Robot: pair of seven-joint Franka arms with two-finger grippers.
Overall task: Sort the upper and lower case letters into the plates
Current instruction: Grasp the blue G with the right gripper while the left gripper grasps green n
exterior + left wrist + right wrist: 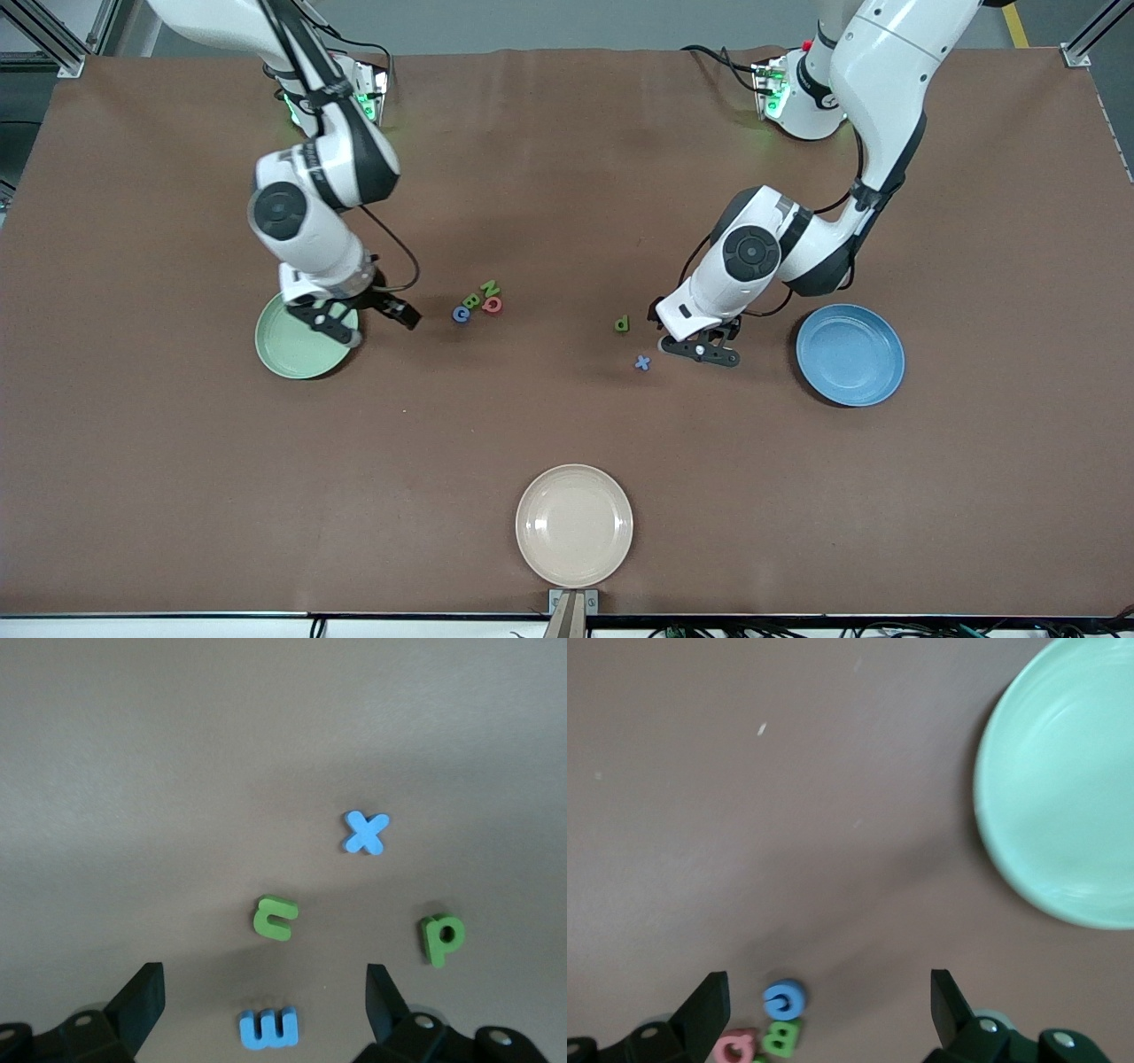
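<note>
Nearest the camera, a beige plate (574,525) is seen bare. Pale green plate (299,341) and blue plate (850,354) hold nothing. Capitals G (461,314), B (471,302), N (490,288), Q (493,306) are clustered mid-table (567,177); p (622,324), x (642,362), n (273,918), m (268,1028) are scattered beneath the left gripper (702,348). The right gripper (365,321) is held over the green plate's edge. Fingers of both are spread wide, holding nothing.

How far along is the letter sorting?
Nothing is sorted yet: the green plate and blue plate hold no letters. The capitals sit clustered mid-table; the small letters lie under the open left gripper. The open right gripper holds nothing.
</note>
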